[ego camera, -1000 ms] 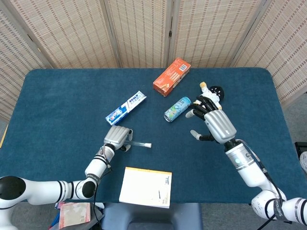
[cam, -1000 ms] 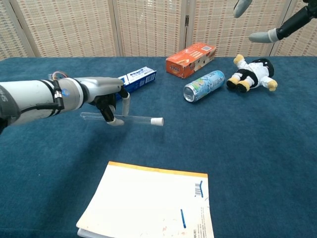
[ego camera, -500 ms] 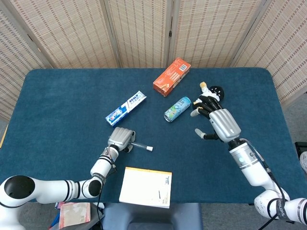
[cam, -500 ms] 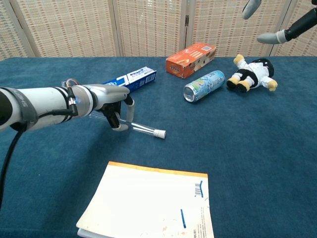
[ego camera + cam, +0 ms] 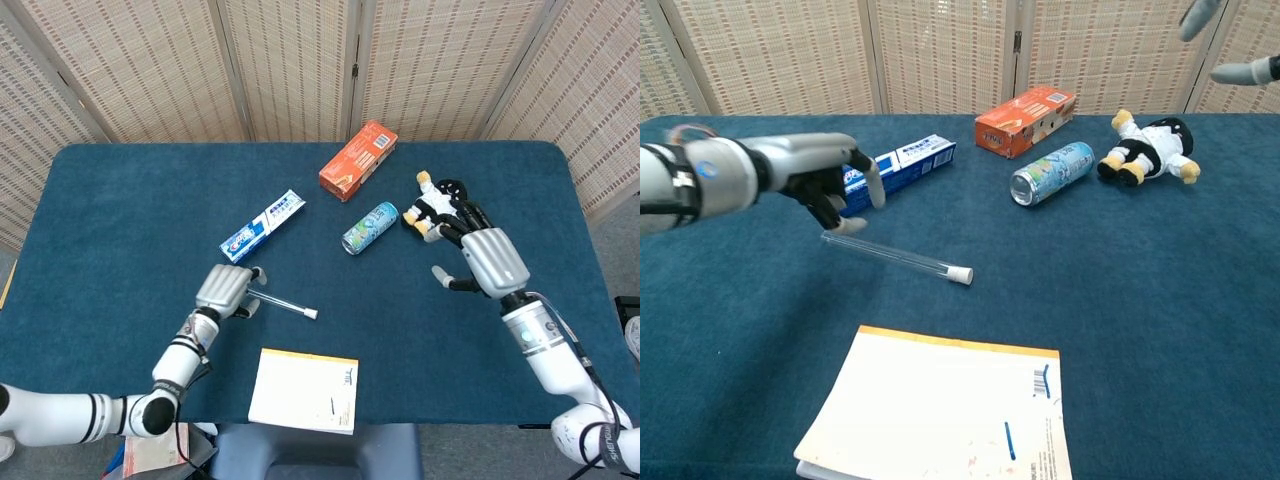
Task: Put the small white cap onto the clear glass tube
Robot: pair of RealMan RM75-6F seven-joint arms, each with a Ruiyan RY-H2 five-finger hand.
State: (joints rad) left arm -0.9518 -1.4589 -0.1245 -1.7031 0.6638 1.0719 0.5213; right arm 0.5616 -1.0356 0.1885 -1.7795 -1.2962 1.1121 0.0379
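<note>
**Cap on tube, tube lying free on the cloth, both hands empty**

The clear glass tube (image 5: 895,257) lies flat on the dark blue tablecloth (image 5: 120,200), slanting from near the left hand (image 5: 825,180) down toward the white notepad with a yellow top edge (image 5: 940,415). The small white cap (image 5: 959,275) sits on the tube's end nearest the notepad; in the head view the same cap (image 5: 312,314) shows as a white tip. Judging from that, the capping step looks done, though I cannot tell from these views how firmly the cap is seated.

Left hand hangs just above and beside the tube's bare far end, fingers loosely curled down, holding nothing; I see no contact with the tube. Right hand (image 5: 480,258) is well apart from the tube, over by the black-and-white plush toy (image 5: 1148,148), fingers spread, holding nothing; the chest view catches only its fingertips at the top right corner.

Other stuff: blue-and-white toothpaste box (image 5: 902,162), orange carton (image 5: 1025,121), light blue drink can lying on its side (image 5: 1052,172).

Next move, as a judgement: little is left. If the cap needs checking, one hand would have to steady the tube body while the other presses the cap home; the tube is round and may roll on the cloth. Otherwise pull both arms clear.
</note>
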